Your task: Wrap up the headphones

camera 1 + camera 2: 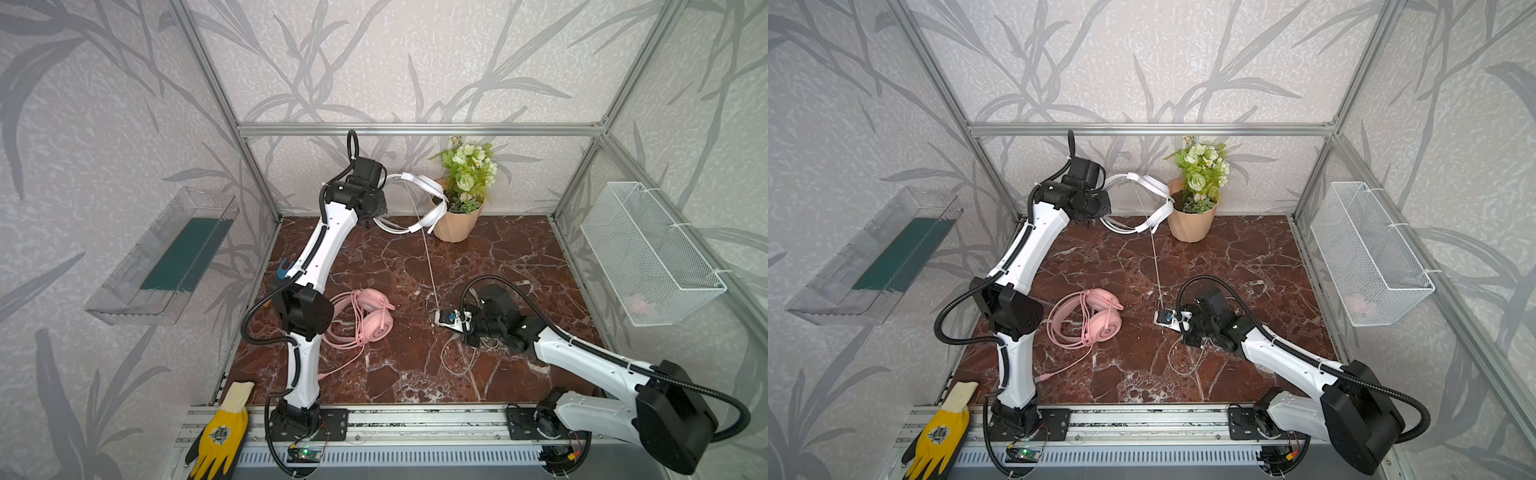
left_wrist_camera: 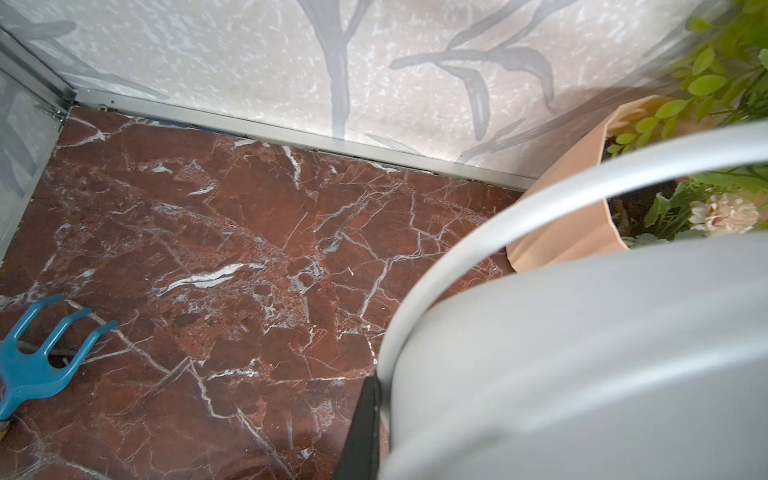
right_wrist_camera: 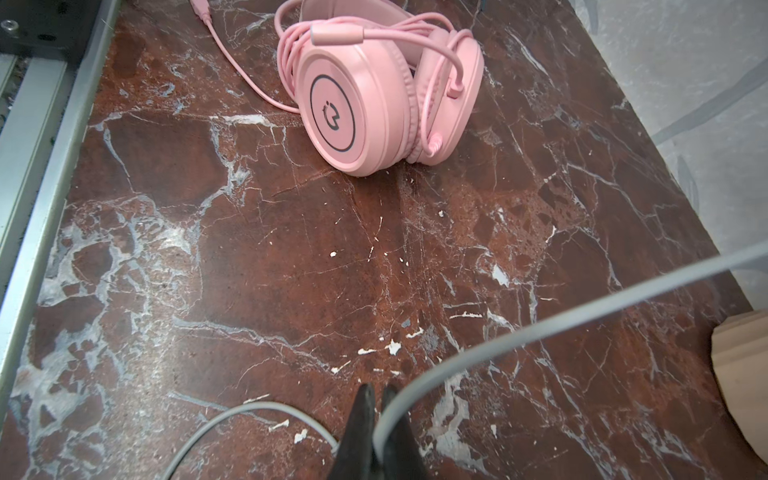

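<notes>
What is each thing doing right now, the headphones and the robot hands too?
left gripper, shut on the white headphones
right gripper, shut on the white cable
white headphones, up in the air, off the table
white cable, pulled tight between headphones and right gripper
pink headphones, lying on the table, cable looped round them
flower pot, standing upright
yellow glove, lying flat

Flower pot (image 1: 459, 227), yellow glove (image 1: 220, 432), wire basket (image 1: 648, 253), blue rake (image 2: 31, 370).

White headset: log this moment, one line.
left hand: shut on white headset, aloft | right hand: shut on white cable, taut | pink headset: on table
</notes>
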